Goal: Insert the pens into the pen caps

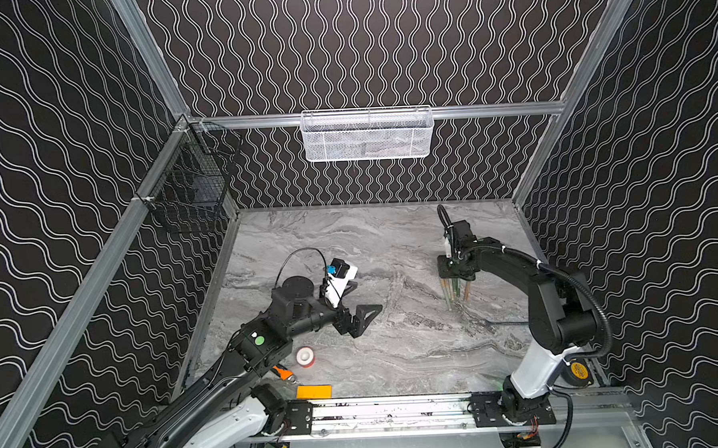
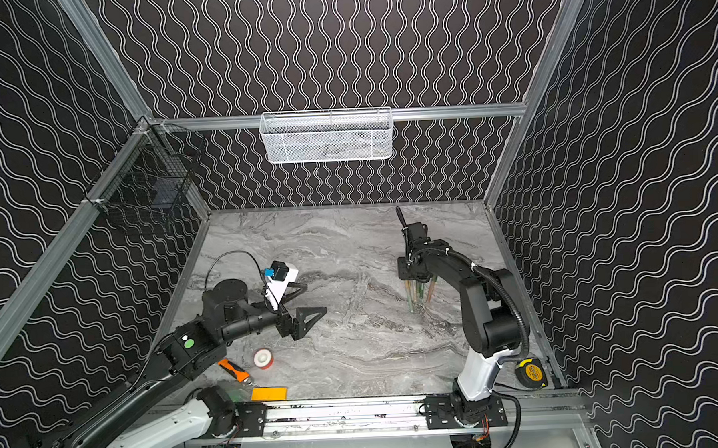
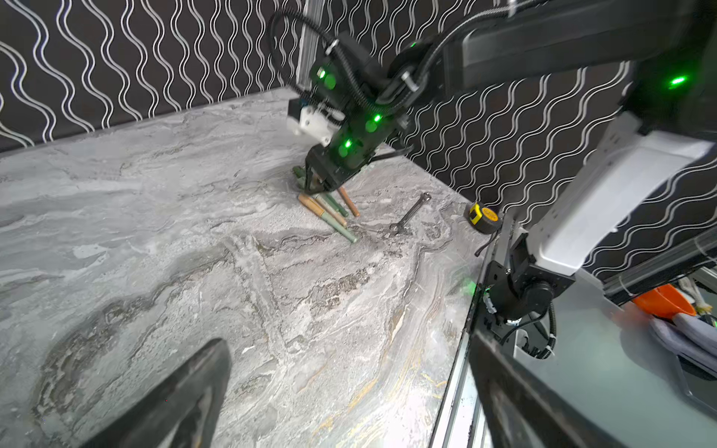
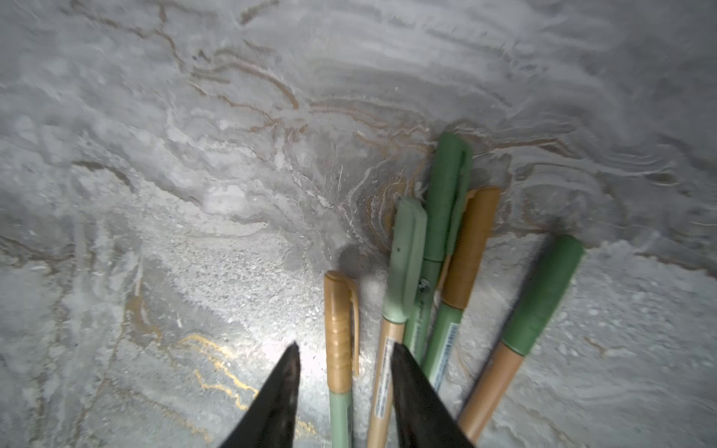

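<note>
**Right claw (image 4: 345, 344) open over capped pens (image 4: 442, 341)**

Jaws apart, it straddles a tan-capped pen (image 4: 339, 360) lying on the marble table (image 4: 194, 155), gripping nothing. Five pens lie bunched there (all wearing pen caps (image 4: 446, 186), apparently), so this looks like a finished pile.

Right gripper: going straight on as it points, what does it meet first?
Probably the tan-capped, pale-green-barrelled pen on the grey marble tabletop between the parted jaws of the right gripper; depth is unclear, so the tabletop beside it may come first.
</note>
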Robot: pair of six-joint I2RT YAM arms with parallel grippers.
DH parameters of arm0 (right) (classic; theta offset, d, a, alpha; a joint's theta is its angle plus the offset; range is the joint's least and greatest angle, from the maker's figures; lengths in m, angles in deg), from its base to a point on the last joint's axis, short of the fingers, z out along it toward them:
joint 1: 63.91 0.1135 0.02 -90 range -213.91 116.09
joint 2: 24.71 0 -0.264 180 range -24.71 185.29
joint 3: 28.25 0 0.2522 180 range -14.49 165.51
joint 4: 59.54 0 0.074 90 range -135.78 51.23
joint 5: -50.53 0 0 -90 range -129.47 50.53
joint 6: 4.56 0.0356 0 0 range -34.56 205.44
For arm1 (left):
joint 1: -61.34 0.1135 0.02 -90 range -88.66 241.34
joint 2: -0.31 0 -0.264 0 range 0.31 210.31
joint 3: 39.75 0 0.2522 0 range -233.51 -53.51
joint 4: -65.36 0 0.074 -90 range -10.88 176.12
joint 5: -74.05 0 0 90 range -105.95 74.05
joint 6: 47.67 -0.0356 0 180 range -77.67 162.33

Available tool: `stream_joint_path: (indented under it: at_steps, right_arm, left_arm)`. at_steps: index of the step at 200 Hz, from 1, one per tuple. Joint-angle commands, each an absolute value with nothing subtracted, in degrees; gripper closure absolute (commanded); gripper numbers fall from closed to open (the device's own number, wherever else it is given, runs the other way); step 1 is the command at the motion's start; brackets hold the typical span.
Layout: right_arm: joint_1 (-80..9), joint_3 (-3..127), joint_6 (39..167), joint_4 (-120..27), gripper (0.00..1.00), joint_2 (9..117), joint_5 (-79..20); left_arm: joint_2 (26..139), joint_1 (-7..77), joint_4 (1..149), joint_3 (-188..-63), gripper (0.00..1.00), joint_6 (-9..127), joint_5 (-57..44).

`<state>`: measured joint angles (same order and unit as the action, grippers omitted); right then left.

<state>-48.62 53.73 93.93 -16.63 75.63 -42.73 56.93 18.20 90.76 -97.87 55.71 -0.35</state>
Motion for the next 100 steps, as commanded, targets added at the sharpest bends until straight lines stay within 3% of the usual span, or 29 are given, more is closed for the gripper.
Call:
stream_joint_path:
  at_steps: [1,26,44,53,100]
  right_arm:
    - [-48.6,53.1,94.1,-17.4,0.51,72.4,-43.9]
    - [-48.6,49.5,92.5,-22.4,0.39,67.0,-44.3]
    - [-48.6,45.3,91.7,-28.5,0.11,63.3,-47.5]
    - [-48.6,43.3,91.1,-31.6,0.02,62.0,-49.2]
    - [-49.8,35.0,87.2,-46.3,0.0,60.6,-61.1]
  left_arm:
    - [58.5,18.2,89.8,-97.2,0.01,56.7,-6.0]
    - [61.1,18.3,93.6,-97.2,0.01,60.3,-24.9]
    - [62.3,18.3,96.0,-97.4,0.01,60.7,-36.5]
    - [62.5,18.3,95.7,-97.1,0.01,59.2,-40.2]
    - [62.5,18.5,85.4,-92.4,0.01,46.8,-54.7]
